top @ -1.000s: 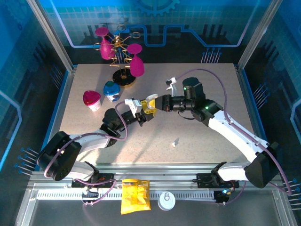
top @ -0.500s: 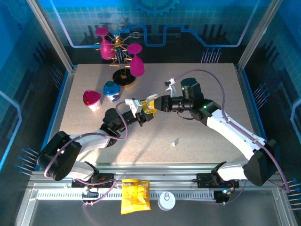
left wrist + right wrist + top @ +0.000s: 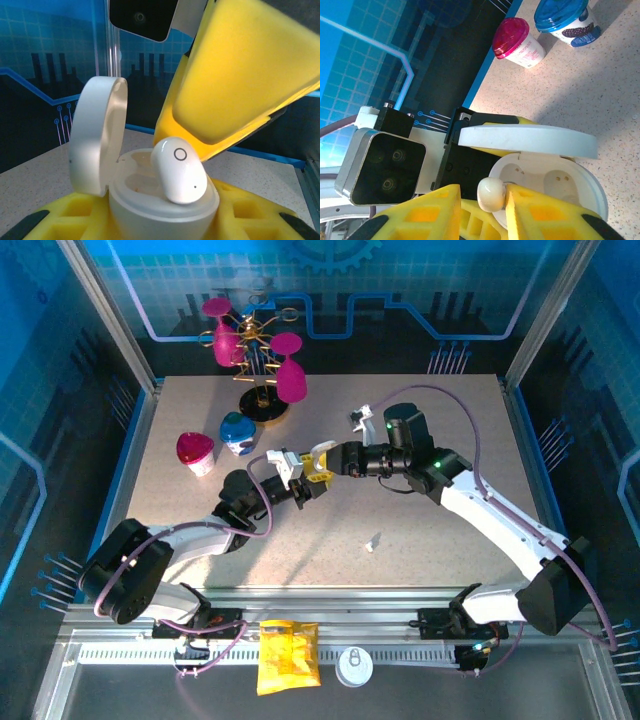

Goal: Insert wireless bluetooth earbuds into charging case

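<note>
My left gripper (image 3: 297, 478) (image 3: 160, 226) is shut on the charging case (image 3: 150, 210) (image 3: 560, 185), holding it above the table's middle. The case's lid (image 3: 95, 135) (image 3: 530, 140) stands flipped open. One white earbud (image 3: 179, 170) (image 3: 491, 194) leans on the case's rim, partly over a socket. My right gripper (image 3: 322, 462) (image 3: 482, 200) meets the case from the right. The earbud sits between its yellow fingers (image 3: 540, 212), touching one, with a gap to the other. A second earbud (image 3: 373, 542) lies loose on the table nearer the front.
A pink-lidded cup (image 3: 196, 451) (image 3: 517, 42) and a blue-lidded cup (image 3: 237, 433) (image 3: 565, 17) stand at the left. A stand with pink glasses (image 3: 262, 380) is at the back. A yellow packet (image 3: 288, 655) and a round white lid (image 3: 353, 667) lie by the front rail.
The right arm has edged slightly left toward the case. The left arm and the case have stayed put.
</note>
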